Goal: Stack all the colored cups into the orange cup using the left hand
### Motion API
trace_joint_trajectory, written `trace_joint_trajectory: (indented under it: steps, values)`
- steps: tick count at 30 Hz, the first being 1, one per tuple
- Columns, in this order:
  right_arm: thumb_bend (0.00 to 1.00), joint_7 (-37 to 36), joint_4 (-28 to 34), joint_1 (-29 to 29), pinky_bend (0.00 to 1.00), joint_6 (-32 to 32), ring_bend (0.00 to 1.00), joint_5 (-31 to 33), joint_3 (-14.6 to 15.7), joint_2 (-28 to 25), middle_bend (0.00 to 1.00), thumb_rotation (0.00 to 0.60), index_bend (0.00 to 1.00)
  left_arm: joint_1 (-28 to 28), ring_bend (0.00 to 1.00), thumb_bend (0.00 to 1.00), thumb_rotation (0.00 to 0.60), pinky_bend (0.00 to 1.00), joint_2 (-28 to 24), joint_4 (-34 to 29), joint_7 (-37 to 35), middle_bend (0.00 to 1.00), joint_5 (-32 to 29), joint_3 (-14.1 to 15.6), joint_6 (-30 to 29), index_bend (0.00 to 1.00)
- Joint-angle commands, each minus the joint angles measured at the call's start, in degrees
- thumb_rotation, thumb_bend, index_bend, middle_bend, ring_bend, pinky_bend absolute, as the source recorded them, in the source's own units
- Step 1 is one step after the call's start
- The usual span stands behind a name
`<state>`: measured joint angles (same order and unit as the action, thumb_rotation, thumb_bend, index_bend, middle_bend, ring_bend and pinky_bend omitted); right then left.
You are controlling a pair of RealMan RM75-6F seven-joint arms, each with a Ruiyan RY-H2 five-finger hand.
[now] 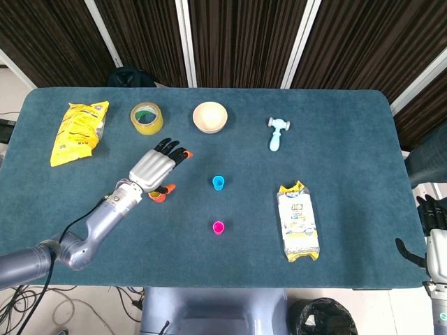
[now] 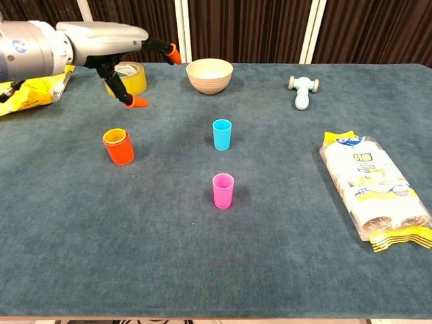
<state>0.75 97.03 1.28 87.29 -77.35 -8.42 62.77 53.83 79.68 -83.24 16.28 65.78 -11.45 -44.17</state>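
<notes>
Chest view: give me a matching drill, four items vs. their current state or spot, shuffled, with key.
Items:
1. yellow cup
2. blue cup
3. pink cup
4. left hand

States:
A. raised above the table, holding nothing
B. nested inside the orange cup
C. standing alone, nearest the camera
D. standing alone, between the pink cup and the wooden bowl

Pairs: 1-B, 2-D, 3-C, 4-A
</notes>
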Motion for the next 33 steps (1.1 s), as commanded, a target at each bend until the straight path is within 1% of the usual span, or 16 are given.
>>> trace_joint_trajectory:
  steps: [1, 3, 6, 10, 15, 21, 26, 33]
  values:
    - [0.32, -0.1, 0.0, 0.0, 0.04, 0.0, 0.12, 0.0, 0.0, 0.0, 0.08, 0.600, 0.10, 1.4, 0.00, 0.21, 0.600, 0.00, 2.0, 0.5, 2.2, 0.14, -2.6, -1.6, -0.8, 0.16]
    - [0.32, -0.1, 0.1, 0.0, 0.04, -0.2, 0.12, 0.1, 0.0, 0.0, 0.08, 0.600, 0.10, 2.2, 0.00, 0.21, 0.600, 0.00, 4.5, 1.7, 3.5, 0.14, -4.4, -2.6, -1.9, 0.16]
    - [0.32, -0.4, 0.2, 0.0, 0.04, -0.2, 0.12, 0.1, 0.0, -0.1, 0.08, 0.600, 0.10, 4.7, 0.00, 0.19, 0.600, 0.00, 9.0, 4.6, 5.3, 0.14, -8.4, -3.9, -0.8, 0.16]
    - [0.32, -0.5, 0.2, -0.1, 0.04, -0.2, 0.12, 0.1, 0.0, -0.2, 0.08, 0.600, 0.10, 7.9, 0.00, 0.17, 0.600, 0.00, 13.8, 9.4, 9.4, 0.14, -13.0, -4.1, 0.7, 0.16]
    - [0.32, -0.7, 0.1, 0.0, 0.04, -0.7, 0.12, 0.2, 0.1, -0.2, 0.08, 0.600, 0.10, 10.5, 0.00, 0.16, 0.600, 0.00, 18.6, 13.9, 12.6, 0.14, -16.9, -3.8, 1.9, 0.17]
    - [0.32, -0.9, 0.3, -0.1, 0.04, -0.4, 0.12, 0.0, 0.1, -0.3, 0.08, 0.600, 0.10, 11.9, 0.00, 0.17, 0.600, 0.00, 22.8, 18.7, 14.5, 0.17, -18.3, -3.1, 1.6, 0.25]
    - [0.32, -0.8, 0.3, -0.1, 0.04, -0.4, 0.12, 0.1, 0.1, -0.3, 0.08, 0.600, 0.10, 12.5, 0.00, 0.22, 0.600, 0.00, 25.5, 22.3, 14.2, 0.19, -17.9, -2.9, 1.4, 0.35]
    - [0.32, -0.7, 0.2, 0.0, 0.04, -0.8, 0.12, 0.2, 0.2, -0.2, 0.08, 0.600, 0.10, 12.8, 0.00, 0.24, 0.600, 0.00, 27.7, 25.4, 12.6, 0.20, -16.3, -2.6, 1.7, 0.39]
